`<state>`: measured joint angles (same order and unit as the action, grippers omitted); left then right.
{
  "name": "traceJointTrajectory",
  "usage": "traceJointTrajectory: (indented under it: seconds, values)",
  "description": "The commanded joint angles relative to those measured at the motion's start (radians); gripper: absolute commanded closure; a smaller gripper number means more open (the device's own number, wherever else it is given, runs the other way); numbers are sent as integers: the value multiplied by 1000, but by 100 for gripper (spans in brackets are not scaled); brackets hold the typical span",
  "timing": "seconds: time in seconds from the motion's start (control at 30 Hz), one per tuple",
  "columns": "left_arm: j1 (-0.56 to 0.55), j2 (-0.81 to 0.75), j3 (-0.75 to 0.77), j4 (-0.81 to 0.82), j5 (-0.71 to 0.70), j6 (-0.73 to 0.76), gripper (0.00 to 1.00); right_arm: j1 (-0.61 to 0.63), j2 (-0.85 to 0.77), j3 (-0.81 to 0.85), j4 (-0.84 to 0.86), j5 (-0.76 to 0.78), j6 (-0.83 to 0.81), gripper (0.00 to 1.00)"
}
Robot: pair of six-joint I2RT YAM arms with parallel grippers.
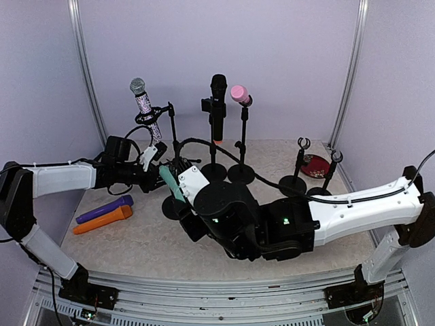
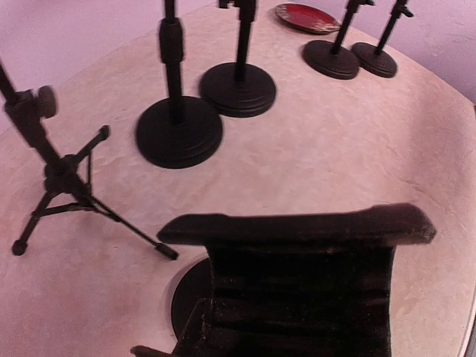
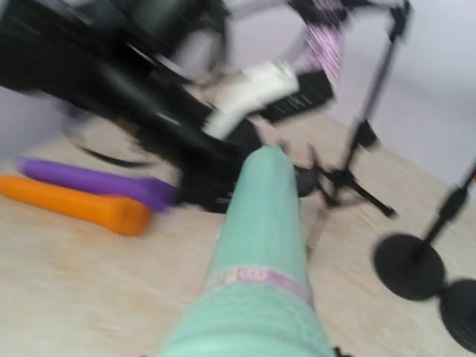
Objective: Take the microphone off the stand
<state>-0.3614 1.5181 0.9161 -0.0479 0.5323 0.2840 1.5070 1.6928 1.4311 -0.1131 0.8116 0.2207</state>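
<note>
My right gripper point(image 1: 183, 193) is shut on a mint-green microphone point(image 1: 171, 183) and holds it tilted, well above a round black stand base point(image 1: 173, 207). In the right wrist view the microphone point(image 3: 260, 223) fills the middle and points at the left gripper point(image 3: 223, 175). My left gripper point(image 1: 158, 178) sits at the top of that stand. In the left wrist view the stand's black clip point(image 2: 297, 275) fills the space between its jaws, with the base point(image 2: 187, 297) below. Its fingers are mostly hidden.
A purple microphone point(image 1: 104, 209) and an orange one point(image 1: 102, 221) lie at the left. A glitter microphone point(image 1: 144, 105) on a tripod, a black one point(image 1: 217, 102) and a pink one point(image 1: 239, 95) stand behind. Two bare stands point(image 1: 299, 163) and a red dish point(image 1: 316, 165) are at the right.
</note>
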Motion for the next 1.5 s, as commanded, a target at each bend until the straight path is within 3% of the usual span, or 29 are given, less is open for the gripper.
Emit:
traceJointTrajectory:
  seconds: [0.0,0.07,0.13,0.17,0.2,0.27,0.3,0.63,0.9,1.17,1.33,1.47]
  values:
    - [34,23,5,-12,-162,24,100,40,-83,67,-62,53,30,100]
    - [28,18,20,-40,-117,55,92,40,-98,49,-96,46,74,100]
    - [23,6,39,-65,-88,80,70,39,-109,31,-134,37,123,100]
    - [22,0,52,-80,-73,89,45,37,-108,24,-154,27,141,100]
    - [23,-14,62,-95,-68,99,32,33,-107,20,-171,11,159,100]
    - [29,-51,80,-136,-43,140,7,14,-108,13,-205,-42,190,100]
    - [40,-74,85,-165,-29,164,2,1,-107,10,-213,-75,202,100]
    - [116,-307,103,-705,170,667,1,-181,-73,-60,-92,-577,225,100]
    - [100,-396,35,-836,189,780,5,-273,123,72,40,-887,211,100]
    - [114,-391,2,-891,159,823,21,-293,289,239,73,-985,213,100]
    - [158,-391,-10,-880,171,824,37,-302,350,299,82,-1035,223,100]
    - [176,-388,-24,-867,159,830,55,-309,374,318,85,-1054,230,100]
